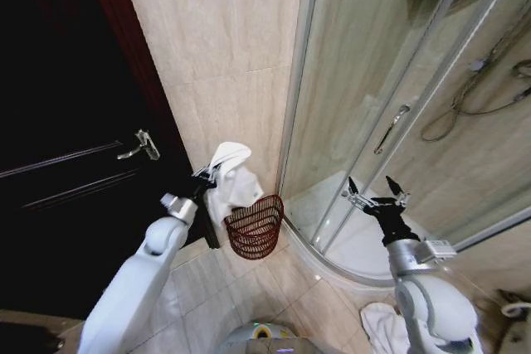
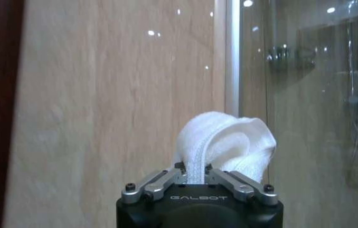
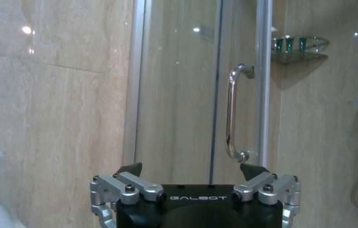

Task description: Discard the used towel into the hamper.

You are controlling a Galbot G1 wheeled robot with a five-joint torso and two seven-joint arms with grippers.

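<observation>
A white towel (image 1: 230,177) hangs from my left gripper (image 1: 205,173), which is shut on its upper fold just above and left of the hamper (image 1: 255,227). The hamper is a dark reddish-brown open-weave basket on the floor against the tiled wall. In the left wrist view the towel (image 2: 226,143) bulges out from between the pinched fingers (image 2: 173,176) of the left gripper (image 2: 192,172). My right gripper (image 1: 376,195) hovers open in front of the shower door, to the right of the hamper. In the right wrist view its fingertips (image 3: 254,170) stand wide apart around nothing, the right gripper (image 3: 193,169) facing the door.
A dark wooden door with a metal lever handle (image 1: 139,147) stands at left. The glass shower enclosure with its door handle (image 1: 391,128) curves at right; the same handle (image 3: 233,114) faces the right wrist. Another white cloth (image 1: 383,323) lies on the tile floor near my right arm.
</observation>
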